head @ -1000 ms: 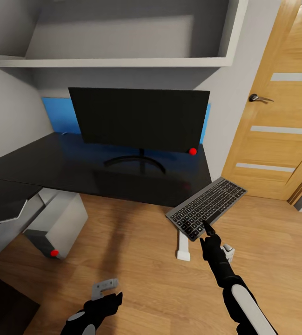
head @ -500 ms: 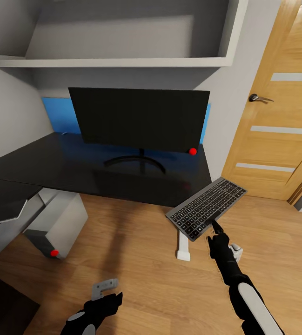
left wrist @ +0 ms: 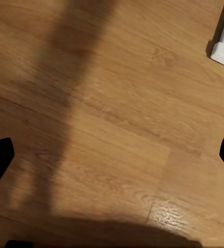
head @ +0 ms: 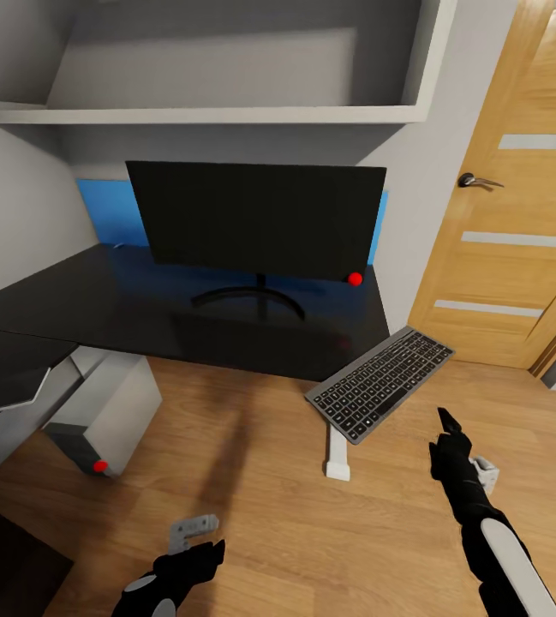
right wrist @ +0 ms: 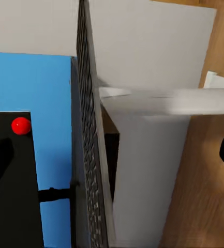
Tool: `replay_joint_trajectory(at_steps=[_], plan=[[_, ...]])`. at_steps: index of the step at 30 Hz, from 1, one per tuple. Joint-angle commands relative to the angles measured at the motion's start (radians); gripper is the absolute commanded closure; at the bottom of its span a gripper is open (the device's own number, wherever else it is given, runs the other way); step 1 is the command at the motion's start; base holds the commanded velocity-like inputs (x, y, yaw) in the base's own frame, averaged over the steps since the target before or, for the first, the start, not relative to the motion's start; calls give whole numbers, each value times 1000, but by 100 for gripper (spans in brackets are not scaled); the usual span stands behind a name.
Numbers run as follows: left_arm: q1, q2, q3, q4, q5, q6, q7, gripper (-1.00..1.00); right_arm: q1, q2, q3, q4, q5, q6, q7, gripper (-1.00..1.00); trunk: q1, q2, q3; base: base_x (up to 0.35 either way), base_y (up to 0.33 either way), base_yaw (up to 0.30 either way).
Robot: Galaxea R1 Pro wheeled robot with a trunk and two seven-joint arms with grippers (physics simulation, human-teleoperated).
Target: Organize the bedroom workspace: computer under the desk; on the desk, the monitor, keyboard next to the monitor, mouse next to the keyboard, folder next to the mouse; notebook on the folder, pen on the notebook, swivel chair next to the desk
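Resting half off the counter's front right corner, the keyboard tilts out over the wood floor. Right gripper: just beside the keyboard's near end, apart from it, jaws spread, holding nothing. Left gripper: low over the floor, jaws spread, holding nothing. Monitor: upright on the counter. Computer: on the floor under the counter.

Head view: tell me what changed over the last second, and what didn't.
The right gripper let go of the keyboard and pulled back toward the robot and to the right; it now hangs apart from it over the floor. The keyboard kept its place, overhanging the desk corner. The monitor, computer and left gripper stayed put.
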State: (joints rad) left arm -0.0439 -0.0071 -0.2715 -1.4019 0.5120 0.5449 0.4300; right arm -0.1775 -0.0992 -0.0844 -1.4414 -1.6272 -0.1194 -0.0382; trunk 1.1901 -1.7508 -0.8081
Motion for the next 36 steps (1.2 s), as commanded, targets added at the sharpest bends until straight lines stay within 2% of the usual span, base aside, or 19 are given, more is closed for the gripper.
replay_joint_trajectory(at_steps=[1, 2, 4, 5, 6, 8, 10, 12, 13, 14, 15, 17, 19, 21, 24, 27, 29, 33, 36], plan=[[-1, 0, -2, 10, 10, 2, 11, -100, 0, -3, -10, -1, -7, -5, -34, -100, 0, 0, -1, 0, 0, 0], [-1, -1, -3, 30, 8, 1, 12, -100, 0, -12, -27, -1, -5, -6, -81, -100, 0, 0, -1, 0, 0, 0], [-1, -1, -3, 40, 7, 0, 13, -100, 0, -25, -47, 0, -5, -8, -110, -100, 0, 0, -1, 0, 0, 0], [-1, -1, -3, 48, 6, 0, 13, -100, 0, -41, -77, 4, -5, -9, -140, -100, 0, 0, -1, 0, 0, 0], [-1, -1, -1, 67, 7, -2, 12, -100, 0, -64, -131, 27, -4, -10, -189, -100, 0, 0, -1, 0, 0, 0], [-1, -1, 0, 89, 5, -4, 11, -100, 0, -79, -165, 66, 1, -11, -226, -100, 0, 0, -1, 0, 0, 0], [-1, -2, -1, 98, 4, -8, 11, -100, 0, -85, -178, 100, 11, -11, -241, -100, 0, 0, -1, 0, 0, 0], [-1, -2, -3, 107, 4, -16, 11, -100, 0, -90, -187, 170, 50, -12, -253, -100, 0, 0, -1, 0, 0, 0], [-1, -2, -4, 114, 4, -22, 10, -100, -1, -92, -182, 255, 145, -13, -259, -100, 0, 0, -1, 0, 0, 0], [-1, -2, -7, 118, 3, -26, 10, -100, -1, -91, -157, 325, 303, -19, -263, -100, 0, 0, -1, 0, 0, 0], [-1, -2, -31, 135, -8, -39, 10, -100, -1, -81, -109, 401, 576, -50, -265, -100, 0, 0, -1, 0, 0, 0], [-1, -1, -75, 198, -31, -105, 10, -100, -1, -50, -78, 499, 843, -118, -268, -100, 0, 0, -1, 0, 0, 0], [-1, -1, -105, 284, -48, -222, 10, -100, -1, -14, -64, 635, 1033, -216, -269, -100, 0, 0, -1, 0, 0, 0], [-1, 0, -117, 363, -55, -320, 9, -100, -1, 3, -58, 785, 1134, -323, -270, -100, 0, 0, -1, 0, 0, 0], [-1, 3, -120, 435, -57, -378, 10, -100, -2, 12, -54, 915, 1180, -402, -270, -100, 0, 0, -1, 0, 0, 0], [-1, 11, -119, 507, -58, -400, 9, -100, -2, 18, -48, 959, 1198, -431, -267, -100, 0, 0, -1, 0, 0, 0], [-1, 16, -120, 576, -60, -434, 7, -100, -2, 30, -32, 978, 1218, -443, -264, -100, 0, 0, -1, 0, 0, 0], [-1, 17, -122, 639, -58, -538, 7, -100, -2, 44, 7, 991, 1252, -465, -264, -100, 0, 0, -1, 0, 0, 0], [-1, 18, -123, 667, -60, -562, 6, -100, -2, 46, 17, 995, 1261, -469, -263, -100, 0, 0, -1, 0, 0, 0]])
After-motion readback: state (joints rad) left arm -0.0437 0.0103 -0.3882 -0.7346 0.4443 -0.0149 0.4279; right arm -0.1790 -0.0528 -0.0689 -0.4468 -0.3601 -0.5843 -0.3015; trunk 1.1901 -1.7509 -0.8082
